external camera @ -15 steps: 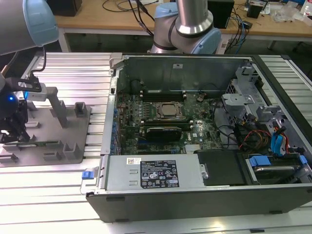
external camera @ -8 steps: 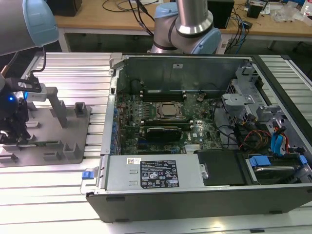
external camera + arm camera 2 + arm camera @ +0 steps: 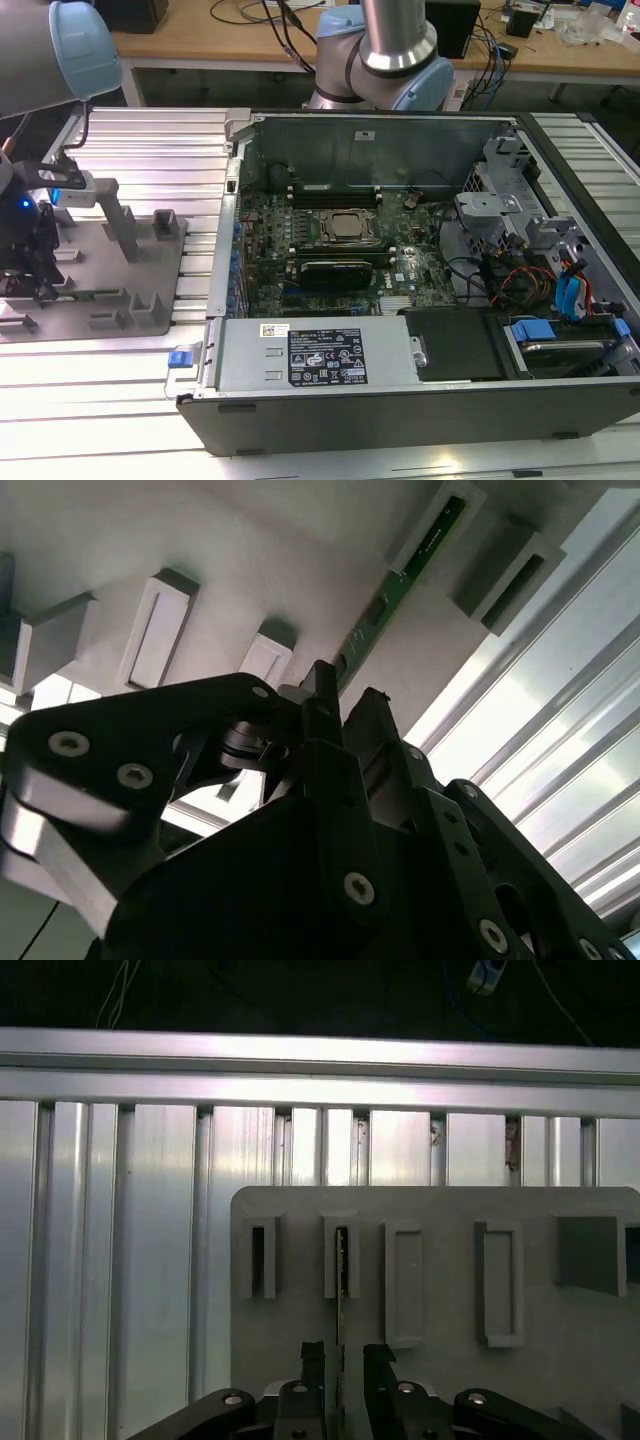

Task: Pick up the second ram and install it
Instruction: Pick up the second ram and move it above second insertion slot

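NINE O'CLOCK FROM THE OPEN CASE, at the exterior view's left: your black two-finger gripper (image 3: pixel 343 1360) hangs low over the grey plastic fixture plate with upright posts (image 3: pixel 105 270), which lies on the ribbed aluminium table (image 3: pixel 140 150). In both wrist views its fingers (image 3: pixel 313 1360) stand apart, one on each side of the second ram (image 3: pixel 342 1260), a long, thin green circuit-board stick. They grip nothing yet. The stick stands on edge in a narrow slot of the plate, its far end seated between two posts.

The danger lies in the squeeze. The stick looks nearer one finger than the other, so that finger would likely touch first. That could push the board sideways against the slot wall and tilt it. A tilted board would probably bind on the posts when lifted, or drag the plate up with it. The edge offers little to hold, so a shallow grip could let it slip or swing.

At three o'clock from the plate, close beside it, the dark metal computer case (image 3: pixel 400 400) lies open with its green motherboard (image 3: pixel 270 215) exposed.
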Controlling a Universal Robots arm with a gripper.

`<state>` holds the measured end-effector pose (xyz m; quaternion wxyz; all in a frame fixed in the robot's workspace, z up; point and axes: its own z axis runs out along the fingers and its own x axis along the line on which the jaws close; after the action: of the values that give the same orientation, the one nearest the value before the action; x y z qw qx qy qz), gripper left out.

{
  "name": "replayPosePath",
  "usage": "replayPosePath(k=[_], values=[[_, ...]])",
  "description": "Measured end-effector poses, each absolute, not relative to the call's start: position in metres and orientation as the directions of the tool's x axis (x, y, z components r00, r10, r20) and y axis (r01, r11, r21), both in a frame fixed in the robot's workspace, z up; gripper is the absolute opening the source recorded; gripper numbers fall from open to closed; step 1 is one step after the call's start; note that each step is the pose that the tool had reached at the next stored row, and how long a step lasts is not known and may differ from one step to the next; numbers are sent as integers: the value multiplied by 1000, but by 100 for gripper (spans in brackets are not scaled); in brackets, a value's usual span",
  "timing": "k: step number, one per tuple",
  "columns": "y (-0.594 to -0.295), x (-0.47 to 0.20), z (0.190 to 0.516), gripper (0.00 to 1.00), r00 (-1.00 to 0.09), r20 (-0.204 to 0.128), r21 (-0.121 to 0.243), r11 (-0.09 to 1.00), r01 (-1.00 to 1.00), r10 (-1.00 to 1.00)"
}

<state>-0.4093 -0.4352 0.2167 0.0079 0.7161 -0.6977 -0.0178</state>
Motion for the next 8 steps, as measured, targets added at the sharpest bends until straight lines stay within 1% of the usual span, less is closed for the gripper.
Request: replayPosePath(k=[3,8], values=[[-435,-409,211,28,26,-14,37,-27,-999,-1000],[-435,-409,210,28,27,-14,36,-27,-999,-1000]])
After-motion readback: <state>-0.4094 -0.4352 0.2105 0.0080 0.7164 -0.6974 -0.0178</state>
